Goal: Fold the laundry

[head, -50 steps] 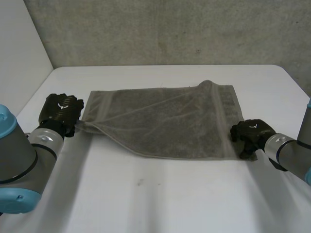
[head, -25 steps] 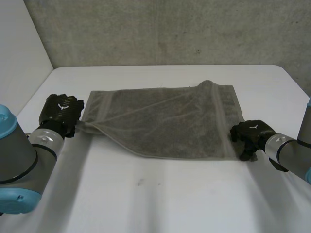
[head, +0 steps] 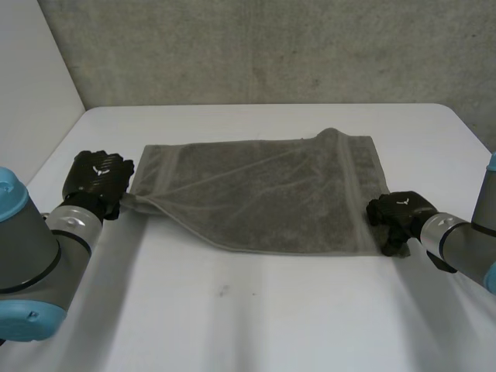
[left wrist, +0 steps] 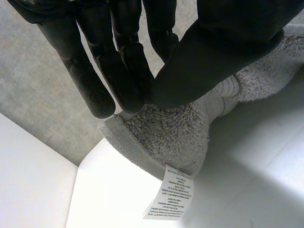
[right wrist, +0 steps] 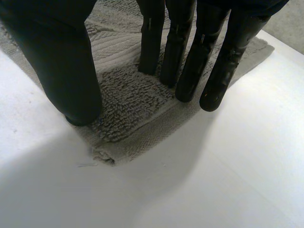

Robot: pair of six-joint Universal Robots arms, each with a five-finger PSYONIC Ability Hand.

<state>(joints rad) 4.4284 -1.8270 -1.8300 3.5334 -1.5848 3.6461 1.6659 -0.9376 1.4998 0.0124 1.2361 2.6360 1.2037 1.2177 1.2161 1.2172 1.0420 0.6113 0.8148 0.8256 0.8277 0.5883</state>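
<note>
A grey towel [head: 263,194] lies spread on the white table [head: 256,318], with its near left corner lifted and drawn out to the left. My left hand [head: 97,180] is shut on that corner. In the left wrist view the thumb [left wrist: 209,52] pinches the towel [left wrist: 175,133] against the fingers, and a white care label [left wrist: 173,192] hangs below. My right hand [head: 397,213] is at the near right corner. In the right wrist view its straight fingers [right wrist: 190,52] and thumb [right wrist: 66,61] rest their tips on the towel [right wrist: 128,95], which lies flat beneath them.
A grey wall [head: 263,46] runs behind the table's far edge, and a white panel [head: 31,85] stands at the far left. Bare tabletop stretches in front of the towel. Bare tabletop also lies beyond my right hand.
The right hand has shifted very slightly at the towel's near right corner. The left hand and the towel have stayed put.
</note>
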